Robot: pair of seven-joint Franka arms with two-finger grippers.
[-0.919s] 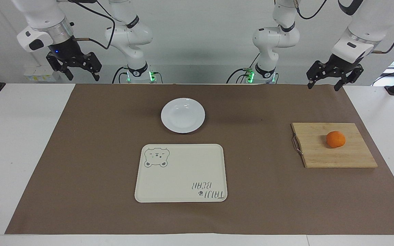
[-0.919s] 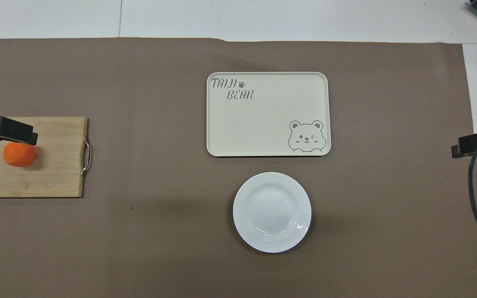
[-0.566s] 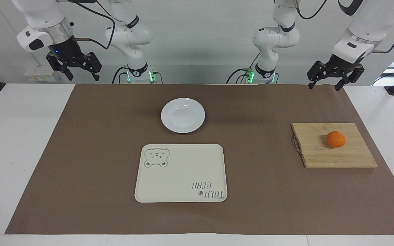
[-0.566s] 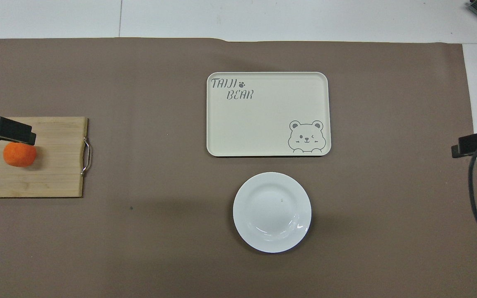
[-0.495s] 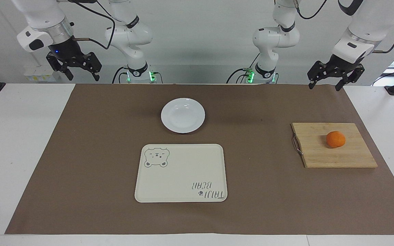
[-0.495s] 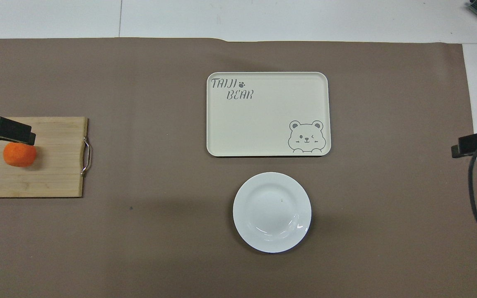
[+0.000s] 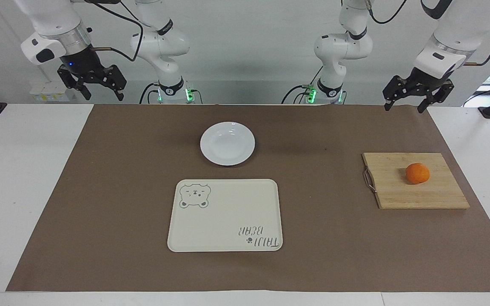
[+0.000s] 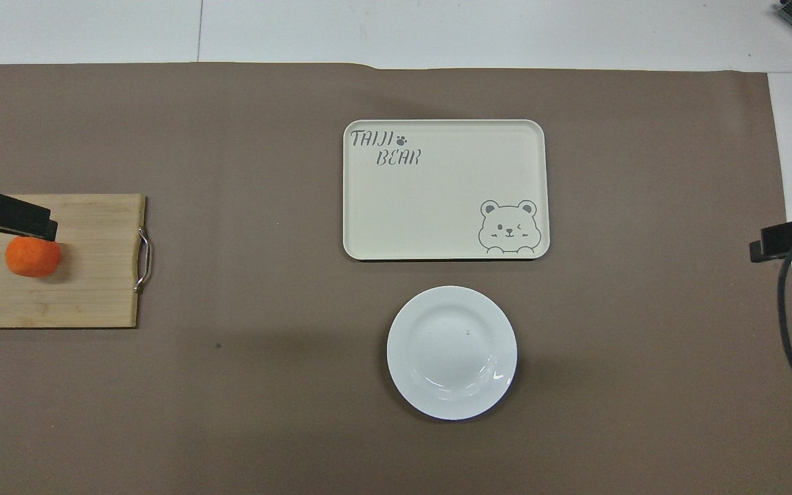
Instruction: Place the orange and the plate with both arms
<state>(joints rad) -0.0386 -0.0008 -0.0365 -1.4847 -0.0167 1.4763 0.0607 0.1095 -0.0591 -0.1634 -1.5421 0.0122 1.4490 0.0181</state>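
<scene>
A small orange [image 7: 417, 173] [image 8: 33, 257] lies on a wooden cutting board [image 7: 436, 195] [image 8: 93, 289] at the left arm's end of the table. The white plate [image 7: 227, 143] [image 8: 452, 352] rests on the brown mat mid-table, nearer to the robots than the cream bear tray [image 7: 225, 215] [image 8: 445, 189]. My left gripper [image 7: 402, 107] hangs open, high over the mat's left end, well clear of the orange. In the overhead view only one finger [image 8: 7, 215] of it shows. My right gripper [image 7: 102, 96] hangs open and empty over the right arm's end.
The brown mat [image 7: 113, 191] covers most of the white table. The board has a metal handle [image 7: 369, 179] on the side toward the tray. A black cable [image 8: 784, 323] loops down beside the right gripper's finger [image 8: 788, 238].
Both grippers have stayed still in the air. The orange, plate, tray and board have stayed where they were.
</scene>
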